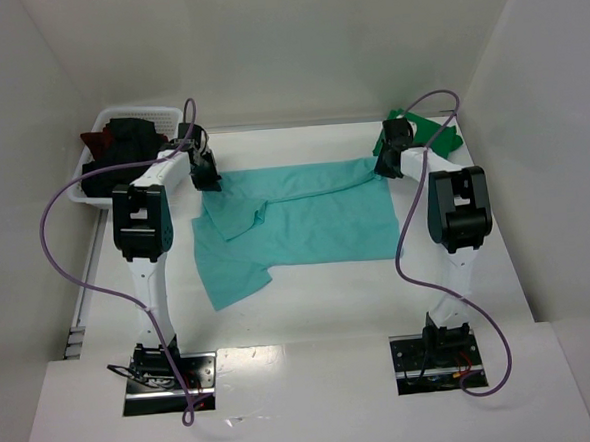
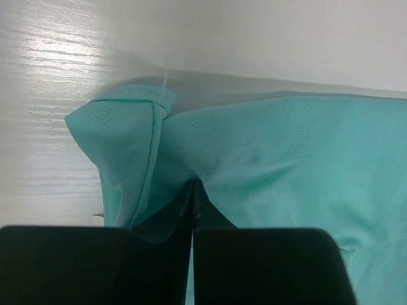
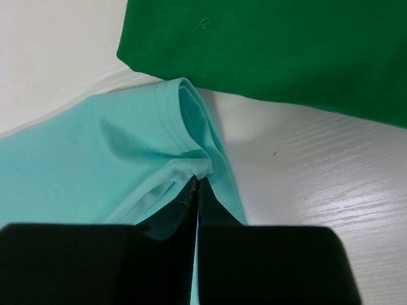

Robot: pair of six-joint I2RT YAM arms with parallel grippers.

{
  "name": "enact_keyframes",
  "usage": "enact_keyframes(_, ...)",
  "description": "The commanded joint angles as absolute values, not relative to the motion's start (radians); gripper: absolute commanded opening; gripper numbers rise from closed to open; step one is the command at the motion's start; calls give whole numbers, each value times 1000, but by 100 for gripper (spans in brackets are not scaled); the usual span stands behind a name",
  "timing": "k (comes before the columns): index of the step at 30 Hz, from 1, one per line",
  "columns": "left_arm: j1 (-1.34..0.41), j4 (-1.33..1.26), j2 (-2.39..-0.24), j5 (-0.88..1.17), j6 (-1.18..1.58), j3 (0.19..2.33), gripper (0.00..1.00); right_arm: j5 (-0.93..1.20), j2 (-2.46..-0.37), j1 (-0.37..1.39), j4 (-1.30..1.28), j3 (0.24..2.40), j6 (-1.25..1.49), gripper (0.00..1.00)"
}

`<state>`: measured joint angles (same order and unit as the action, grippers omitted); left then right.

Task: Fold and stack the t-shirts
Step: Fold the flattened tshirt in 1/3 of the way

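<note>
Left gripper and right gripper each pinch a far corner of teal shirt. I'd lift both evenly, edge taut.

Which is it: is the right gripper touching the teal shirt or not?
Touching. The right wrist view shows the right gripper shut on a bunched fold of the teal shirt, with the cloth pinched at its tips.

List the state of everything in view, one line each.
teal t-shirt: spread on the table, left side rumpled, both far corners pinched
green t-shirt: lying at the far right, not held
dark shirts: heaped unfolded in the basket
basket: upright, holding the dark shirts
left gripper: closed on teal cloth
right gripper: closed on teal cloth
</note>
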<state>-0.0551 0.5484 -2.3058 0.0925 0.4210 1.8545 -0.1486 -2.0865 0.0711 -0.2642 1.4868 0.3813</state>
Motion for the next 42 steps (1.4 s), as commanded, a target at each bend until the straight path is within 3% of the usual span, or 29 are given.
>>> enact_keyframes(1, -37, 581, -2373, 63, 391, 1853, 4, -244, -2095, 66, -288, 1548, 361, 0)
enact_keyframes(15, -37, 591, -2382, 43, 391, 1853, 4, -330, -2016, 57, -330, 1497, 311, 0)
enact_keyframes(17, -37, 591, -2382, 43, 382, 1853, 4, -339, -1987, 57, -330, 1471, 311, 8)
enact_keyframes(18, -37, 591, -2382, 43, 382, 1853, 4, -315, -1965, 57, -330, 1454, 311, 29)
enact_keyframes(19, -37, 591, -2382, 43, 382, 1853, 4, -298, -1965, 57, -330, 1454, 302, 29)
enact_keyframes(20, -28, 591, -2382, 43, 382, 1853, 4, -273, -1938, 57, -321, 1439, 311, 40)
enact_keyframes(23, -28, 591, -2382, 34, 382, 1862, 4, -244, -1876, 57, -279, 1413, 347, 44)
enact_keyframes(25, -28, 591, -2382, 34, 382, 1862, 4, -218, -1842, 57, -259, 1413, 347, 44)
enact_keyframes(28, -18, 591, -2373, 34, 373, 1862, 5, -135, -1842, 57, -219, 1431, 356, 36)
enact_keyframes(34, -18, 600, -2373, 23, 354, 1871, 5, -65, -2020, 57, -229, 1534, 345, 7)
enact_keyframes(42, -18, 609, -2373, 32, 334, 1891, 7, -74, -2125, 78, -270, 1574, 316, 1)
